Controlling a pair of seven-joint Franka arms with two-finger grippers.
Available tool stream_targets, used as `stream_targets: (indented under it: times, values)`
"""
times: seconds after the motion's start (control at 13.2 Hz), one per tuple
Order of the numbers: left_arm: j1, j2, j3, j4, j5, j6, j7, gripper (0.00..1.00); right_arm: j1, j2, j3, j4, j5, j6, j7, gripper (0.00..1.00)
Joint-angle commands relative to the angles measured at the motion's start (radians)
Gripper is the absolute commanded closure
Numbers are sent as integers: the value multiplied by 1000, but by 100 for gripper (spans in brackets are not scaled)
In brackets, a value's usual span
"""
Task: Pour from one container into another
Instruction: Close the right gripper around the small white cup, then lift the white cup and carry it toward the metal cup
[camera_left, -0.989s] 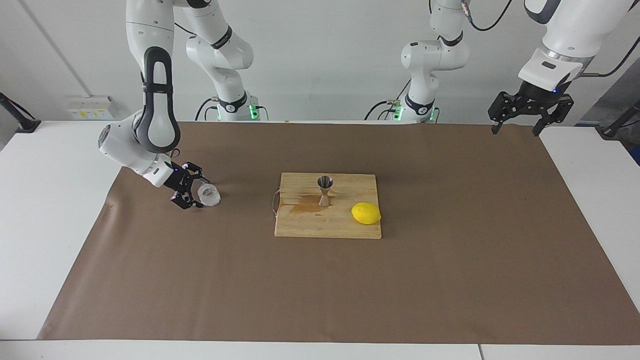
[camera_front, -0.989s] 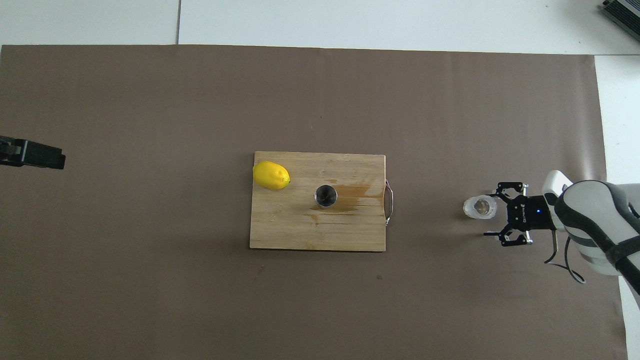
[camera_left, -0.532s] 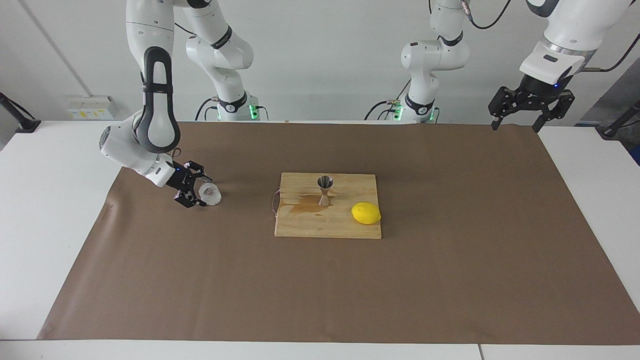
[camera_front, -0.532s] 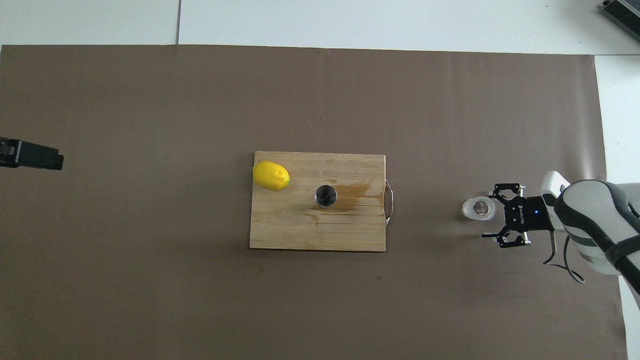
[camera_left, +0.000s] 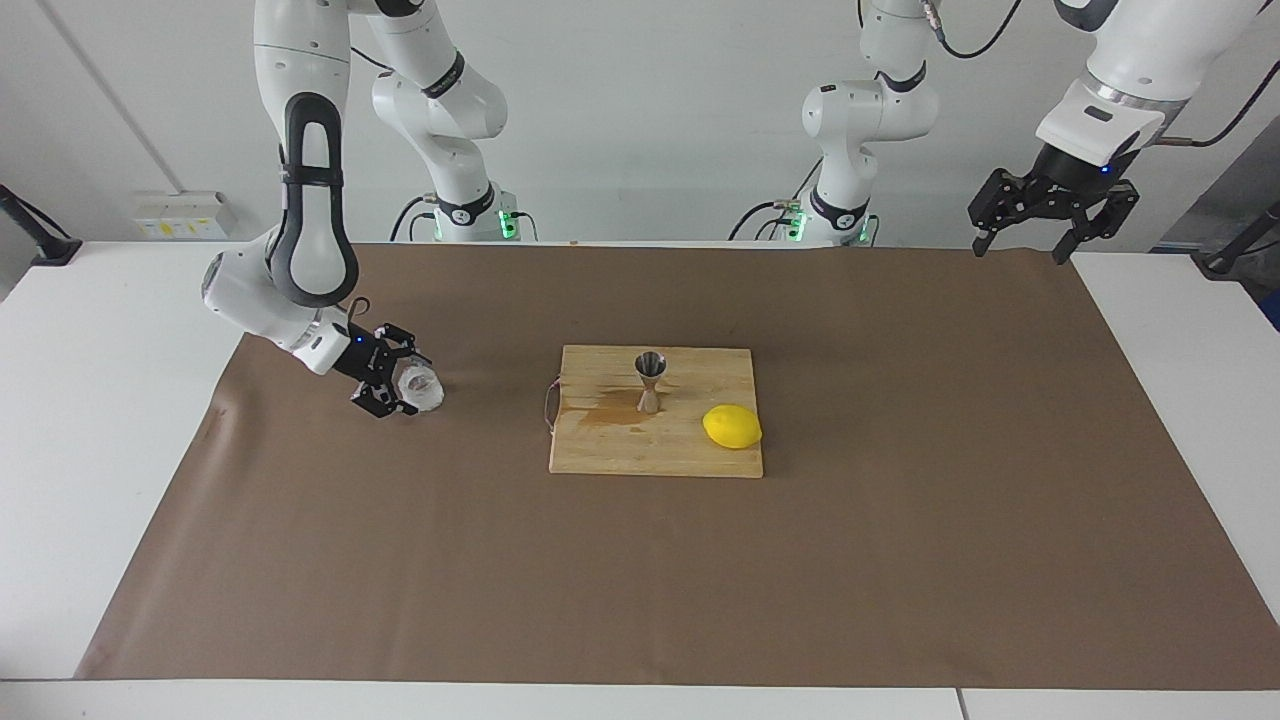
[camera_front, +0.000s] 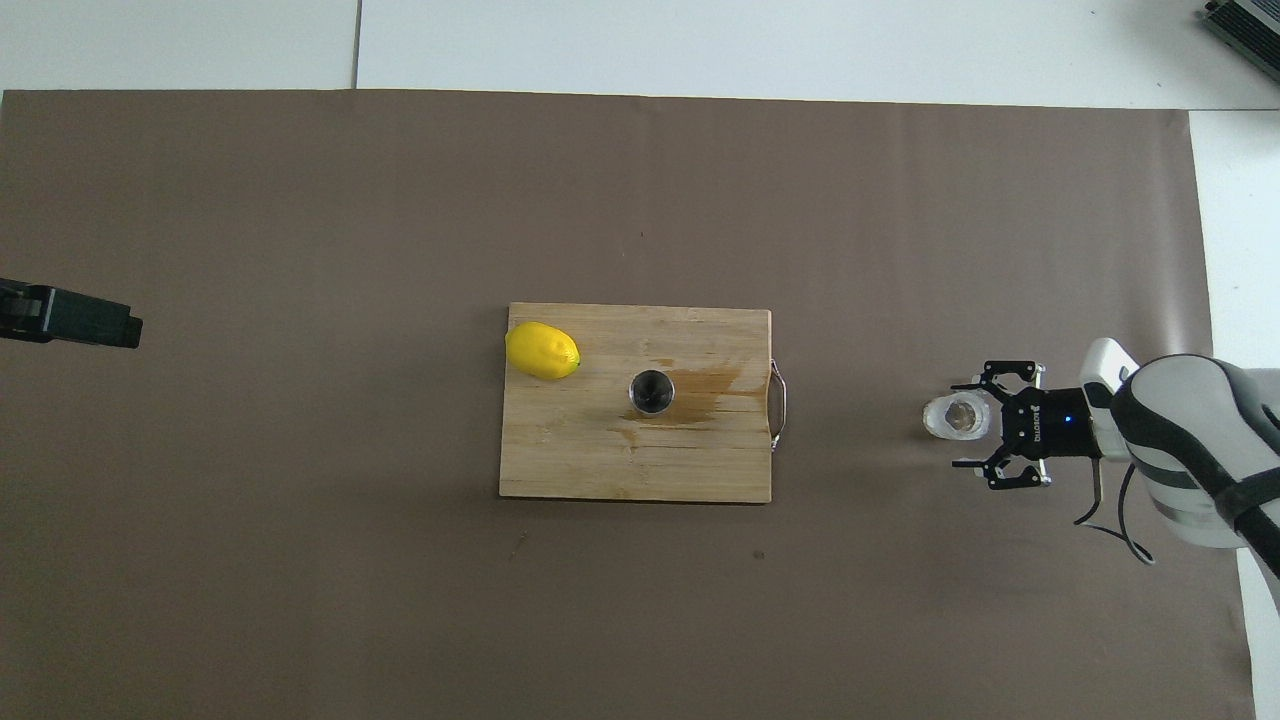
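The right pincer (camera_left: 397, 390) sits low over the brown paper (camera_left: 640, 560) at the right arm's end of the bench (camera_left: 90, 420), its fingers spread wide on either side of the clear faceted cup (camera_left: 421, 388). The cup stands upright on the paper, its nearer part between the open fingertips; whether a finger touches its wall I cannot tell, and nothing is gripped. From overhead the cup (camera_front: 955, 417) shows a small brownish patch at its bottom.

Toward the middle of the bench lies a wooden cutting board (camera_left: 610, 450) with a wire handle on the edge facing the cup. The steel jigger (camera_left: 650, 381) stands upright on the board, well apart from the cup; looking down into it (camera_front: 651, 391), the inside is dark and its contents cannot be made out. A brown wet stain (camera_left: 610, 412) spreads on the board from the jigger's foot toward the handle. A lemon (camera_left: 732, 427) lies on the board toward the left arm's end.

The left pincer (camera_left: 1022, 240) waits, held high over the paper's edge at its own end, fingers wide apart and empty.
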Motion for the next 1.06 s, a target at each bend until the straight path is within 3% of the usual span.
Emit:
stream_targets:
  times: [0.0, 0.53, 0.61, 0.68, 0.84, 0.99]
  values:
    - [-11, -4, 8, 7, 0, -45, 16, 0, 0, 12, 4, 9, 32, -6, -31, 0]
    - [0, -3, 8, 7, -1, -43, 34, 0, 3, 12, 4, 8, 32, -1, -31, 0]
    - [0, -3, 14, 7, -1, -42, 59, 0, 3, 12, 4, 8, 32, -1, -30, 3]
    - [2, -3, 16, 7, 0, -40, 74, 0, 4, 12, 5, 9, 34, -1, -28, 16]
    - [2, -1, 16, 7, 0, -39, 74, 0, 5, 12, 5, 9, 35, -1, -27, 27]
    - [2, 0, 16, 7, 0, -36, 73, 0, 5, 12, 8, 9, 38, -1, -25, 32]
